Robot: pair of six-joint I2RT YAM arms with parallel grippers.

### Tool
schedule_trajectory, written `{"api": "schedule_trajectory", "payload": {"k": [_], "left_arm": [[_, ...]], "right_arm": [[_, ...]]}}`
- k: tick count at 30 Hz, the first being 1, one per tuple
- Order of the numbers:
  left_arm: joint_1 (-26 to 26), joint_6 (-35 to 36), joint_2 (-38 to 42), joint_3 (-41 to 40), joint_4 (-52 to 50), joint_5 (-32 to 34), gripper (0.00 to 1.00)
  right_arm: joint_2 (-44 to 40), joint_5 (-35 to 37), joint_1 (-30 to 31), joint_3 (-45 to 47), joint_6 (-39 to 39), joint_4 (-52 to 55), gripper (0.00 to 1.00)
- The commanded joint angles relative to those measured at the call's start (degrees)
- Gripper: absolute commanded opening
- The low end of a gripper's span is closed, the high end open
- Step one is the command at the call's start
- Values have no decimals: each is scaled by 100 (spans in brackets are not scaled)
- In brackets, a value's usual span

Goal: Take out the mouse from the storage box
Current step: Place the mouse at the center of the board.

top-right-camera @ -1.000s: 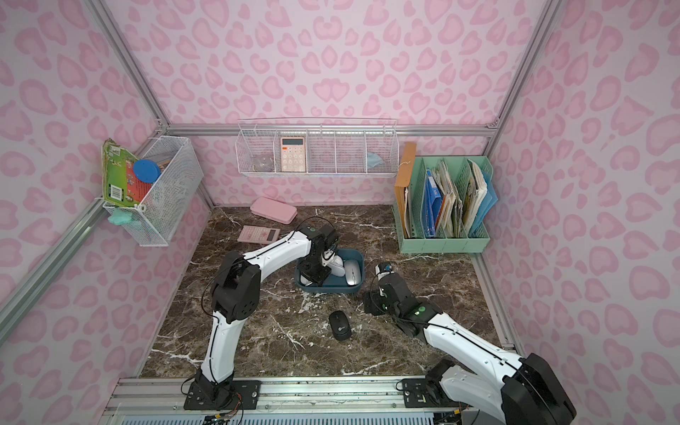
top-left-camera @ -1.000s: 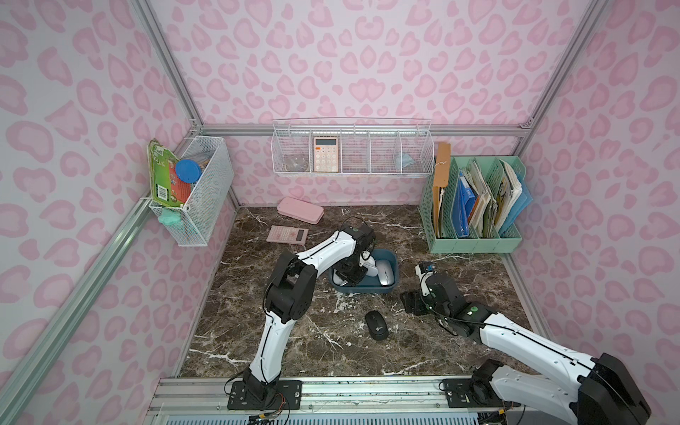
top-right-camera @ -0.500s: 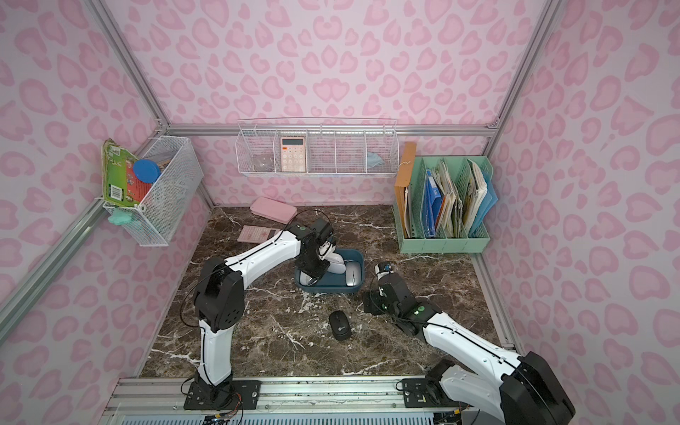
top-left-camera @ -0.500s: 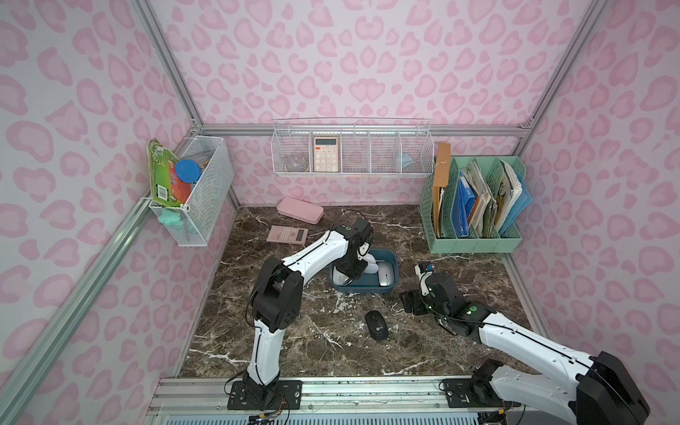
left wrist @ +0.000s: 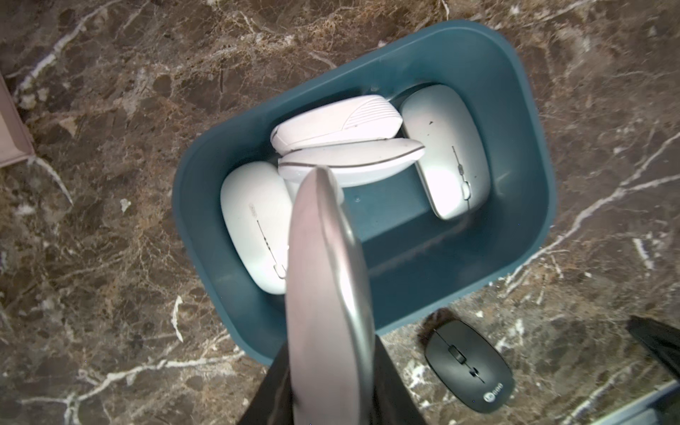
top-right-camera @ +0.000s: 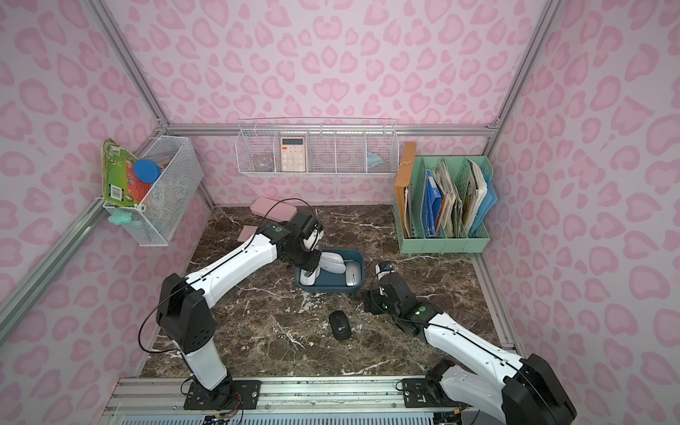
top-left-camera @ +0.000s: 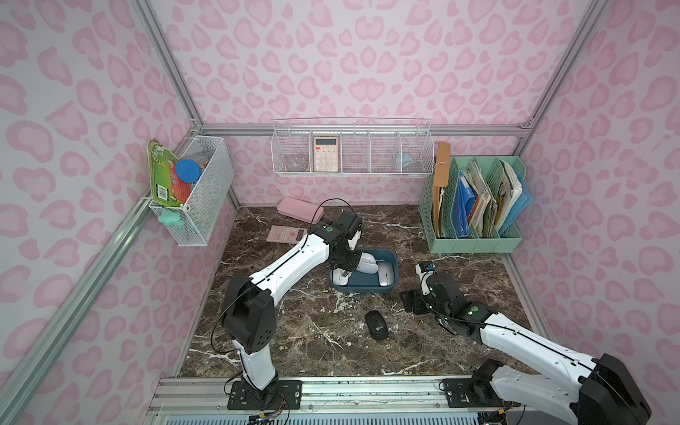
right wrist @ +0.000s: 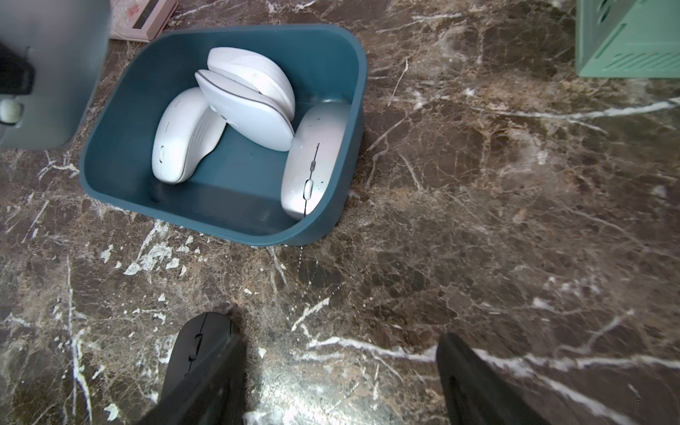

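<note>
Left gripper (left wrist: 331, 371), lower centre of the left wrist view, clenches the mouse (left wrist: 323, 276) by its top and underside over the storage box (left wrist: 522, 147); judged light, rigid, slippery; right gripper (right wrist: 338, 353) spread, empty.

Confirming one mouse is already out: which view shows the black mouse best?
The left wrist view: the black mouse lies whole and close, wheel and logo visible. Both top views show it small; in the right wrist view the right claw hides part.

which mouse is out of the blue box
The black mouse: the only dark one, lying flat on the marble table in front of the storage box. The rest are white or silver, in or above it.
</note>
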State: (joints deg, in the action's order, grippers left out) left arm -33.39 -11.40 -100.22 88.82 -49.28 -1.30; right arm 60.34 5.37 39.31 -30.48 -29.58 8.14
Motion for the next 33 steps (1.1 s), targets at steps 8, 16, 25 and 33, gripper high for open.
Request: {"api": "schedule_trajectory", "payload": {"k": [8,16,25,33], "left_arm": [[-73,-2161,2099,-2641,1542,-874,22],[-654,-3210,2864,-3970,2436,-767,21],[-906,-3799,2959,-5010,3343,-718,22],[-911,-4071,2443,-5392,4224,-1042,22]], "right_arm": [[-8,-26,7,18,2,-85,85],[283,-126,45,-174,-64,-113,85],[633,17,363,-429,-113,16,85],[879,338,680,-690,-138,212,86]]}}
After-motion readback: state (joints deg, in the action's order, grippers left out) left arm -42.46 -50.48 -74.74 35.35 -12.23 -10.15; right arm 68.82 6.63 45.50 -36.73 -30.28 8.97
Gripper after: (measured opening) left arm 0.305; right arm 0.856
